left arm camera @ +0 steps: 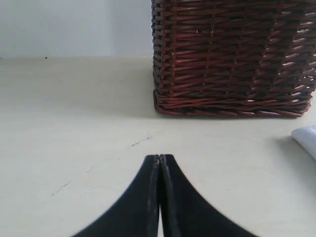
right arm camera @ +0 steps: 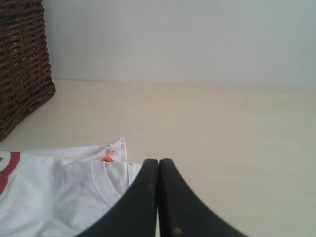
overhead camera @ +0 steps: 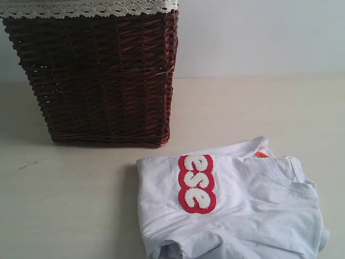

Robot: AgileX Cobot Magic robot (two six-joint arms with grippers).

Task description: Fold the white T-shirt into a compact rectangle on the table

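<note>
The white T-shirt (overhead camera: pixel 242 210) lies folded on the pale table (overhead camera: pixel 81 205) at the front right, its red-outlined letters (overhead camera: pixel 197 183) facing up and the orange neck tag (overhead camera: pixel 262 154) at its far edge. Neither gripper shows in the exterior view. In the left wrist view my left gripper (left arm camera: pixel 160 157) is shut on nothing above bare table; a corner of the T-shirt (left arm camera: pixel 306 138) shows at the frame's edge. In the right wrist view my right gripper (right arm camera: pixel 158 161) is shut and empty beside the T-shirt (right arm camera: pixel 54 192), well above the table and away from its collar and neck tag (right arm camera: pixel 108 158).
A dark wicker basket (overhead camera: pixel 97 75) with white lace trim (overhead camera: pixel 86 8) stands at the back left, against a pale wall (overhead camera: pixel 259 32). The basket (left arm camera: pixel 232 59) is ahead of the left gripper, and its corner (right arm camera: pixel 22 59) shows in the right wrist view.
</note>
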